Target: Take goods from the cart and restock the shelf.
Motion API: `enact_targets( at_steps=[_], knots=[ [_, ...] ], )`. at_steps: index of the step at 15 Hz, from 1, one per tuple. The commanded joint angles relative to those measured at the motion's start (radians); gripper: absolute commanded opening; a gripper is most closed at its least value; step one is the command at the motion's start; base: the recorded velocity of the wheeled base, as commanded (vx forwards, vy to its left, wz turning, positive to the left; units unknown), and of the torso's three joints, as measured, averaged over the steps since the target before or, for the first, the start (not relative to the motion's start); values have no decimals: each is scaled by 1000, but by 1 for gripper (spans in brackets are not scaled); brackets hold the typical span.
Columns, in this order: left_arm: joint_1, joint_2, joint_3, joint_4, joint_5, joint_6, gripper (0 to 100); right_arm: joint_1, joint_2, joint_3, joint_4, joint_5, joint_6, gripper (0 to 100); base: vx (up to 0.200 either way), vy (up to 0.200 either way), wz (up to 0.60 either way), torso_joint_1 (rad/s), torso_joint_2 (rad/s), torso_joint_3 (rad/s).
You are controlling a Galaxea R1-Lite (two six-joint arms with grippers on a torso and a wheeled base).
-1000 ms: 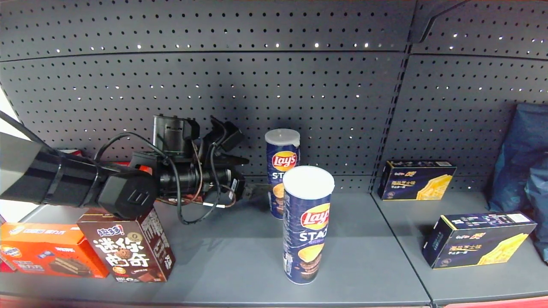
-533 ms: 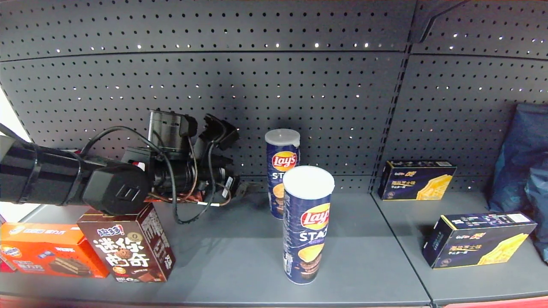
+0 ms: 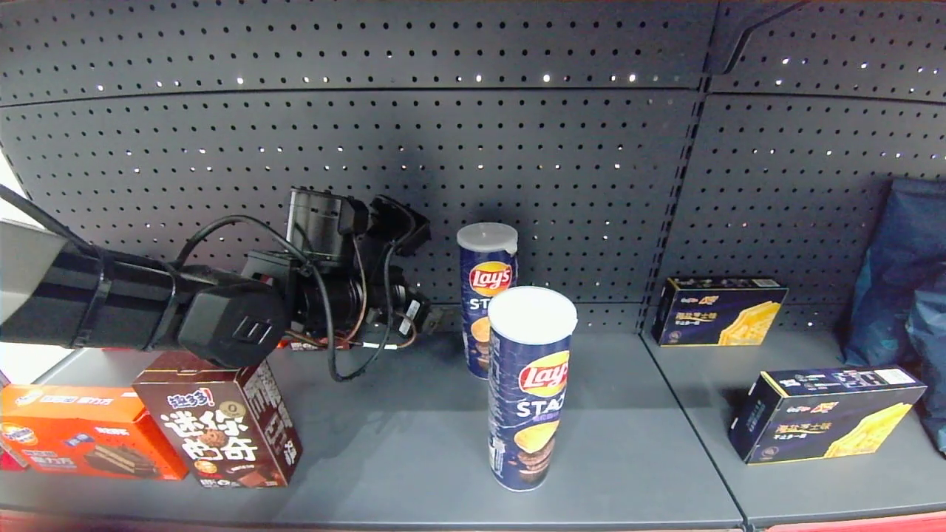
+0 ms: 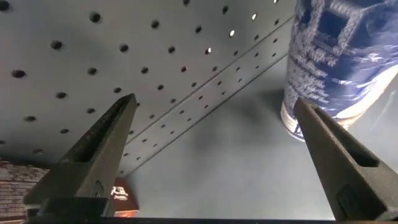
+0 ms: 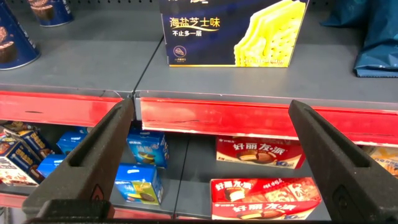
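Two tall blue chip cans stand mid-shelf, the rear can (image 3: 486,295) near the pegboard and the front can (image 3: 531,384) closer to the edge. My left gripper (image 3: 436,319) reaches in low along the back wall, just left of the rear can. In the left wrist view the left gripper (image 4: 214,102) is open with nothing between its fingers, and the rear can (image 4: 342,62) stands off to one side. My right gripper (image 5: 211,107) is open and empty in front of the shelf's red front edge (image 5: 217,115), facing a dark blue biscuit box (image 5: 233,31).
A brown cookie box (image 3: 222,428) and an orange cake box (image 3: 81,432) stand under my left arm. Two dark blue boxes (image 3: 720,310) (image 3: 824,414) and a blue bag (image 3: 905,295) fill the right bay. Lower shelves hold several boxes (image 5: 261,152).
My left arm drew back to the left, then moved right again and slightly up toward the rear can. The cans and boxes have not moved.
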Motion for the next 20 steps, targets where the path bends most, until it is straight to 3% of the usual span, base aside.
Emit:
enact_targets(
  at_steps=[1, 20],
  knots=[
    [-2, 15, 2, 0, 4, 0, 100, 0, 1, 0, 0, 0, 0, 100, 0, 0, 0, 0, 0, 0],
    [-45, 93, -23, 0, 6, -3, 100, 0, 1, 0, 0, 0, 0, 100, 0, 0, 0, 0, 0, 0]
  ],
)
